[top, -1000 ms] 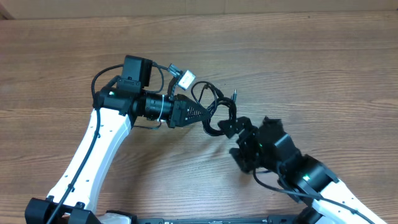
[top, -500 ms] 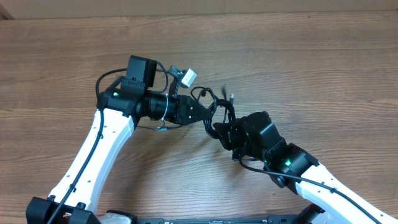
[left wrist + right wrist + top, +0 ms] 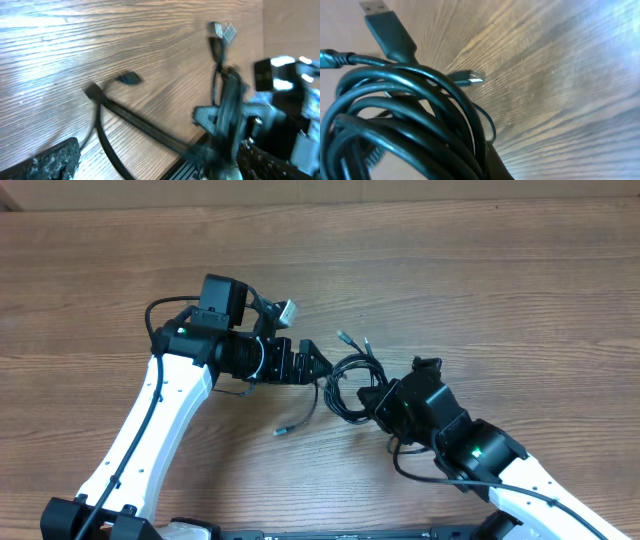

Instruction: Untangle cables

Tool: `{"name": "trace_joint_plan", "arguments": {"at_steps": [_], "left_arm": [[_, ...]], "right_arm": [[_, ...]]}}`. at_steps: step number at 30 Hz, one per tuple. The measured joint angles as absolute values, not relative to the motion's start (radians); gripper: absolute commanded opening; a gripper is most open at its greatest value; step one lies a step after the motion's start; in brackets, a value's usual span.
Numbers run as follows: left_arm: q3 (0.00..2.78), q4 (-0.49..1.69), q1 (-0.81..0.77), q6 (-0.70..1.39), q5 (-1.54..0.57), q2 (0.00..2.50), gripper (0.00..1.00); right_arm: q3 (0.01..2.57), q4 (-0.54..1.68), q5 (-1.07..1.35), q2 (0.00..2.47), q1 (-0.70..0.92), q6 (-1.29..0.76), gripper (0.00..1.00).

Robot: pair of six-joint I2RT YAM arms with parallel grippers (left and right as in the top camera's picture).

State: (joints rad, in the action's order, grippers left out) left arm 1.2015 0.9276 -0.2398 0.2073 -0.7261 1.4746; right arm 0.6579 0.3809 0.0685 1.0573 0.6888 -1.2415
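1. Cables (image 3: 410,125): a black coil held up above the centre of the desk (image 3: 520,280). Two silvery plug tips (image 3: 346,336) point toward 12 o'clock, and a loose end (image 3: 284,430) trails toward 7 o'clock.
2. Right fingers (image 3: 378,394): at the coil's 4 o'clock, closed and apparently pinching its strands, though the contact itself is hidden.
3. Left fingers (image 3: 315,362): at the coil's 10 o'clock, spread wide and gripping nothing.
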Motion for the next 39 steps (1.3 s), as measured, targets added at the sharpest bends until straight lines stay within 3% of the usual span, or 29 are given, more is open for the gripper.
{"name": "trace_joint_plan", "arguments": {"at_steps": [6, 13, 24, 35, 37, 39], "left_arm": [[1.201, 0.944, -0.240, 0.385, -0.722, 1.475, 1.00], [1.201, 0.991, -0.240, 0.599, -0.795, 1.475, 0.99], [1.201, 1.014, -0.241, 0.898, -0.778, 1.475, 0.99], [1.202, 0.846, -0.343, 1.354, -0.586, 1.475, 1.00], [1.203, 0.792, -0.364, 1.388, -0.569, 1.475, 0.91], [1.203, 0.760, -0.382, 1.418, -0.555, 1.475, 0.66]], "right_arm": [[0.658, 0.395, 0.006, 1.033, 0.689, -0.959, 0.04], [0.658, 0.397, -0.138, 1.033, 0.689, -0.839, 0.04], [0.658, 0.369, -0.318, 1.033, 0.689, -0.904, 0.04], [0.658, 0.364, -0.229, 1.033, 0.689, -0.984, 0.04], [0.658, 0.364, -0.202, 1.033, 0.689, -0.988, 0.04], [0.658, 0.363, -0.176, 1.033, 0.689, -0.991, 0.04]]}}
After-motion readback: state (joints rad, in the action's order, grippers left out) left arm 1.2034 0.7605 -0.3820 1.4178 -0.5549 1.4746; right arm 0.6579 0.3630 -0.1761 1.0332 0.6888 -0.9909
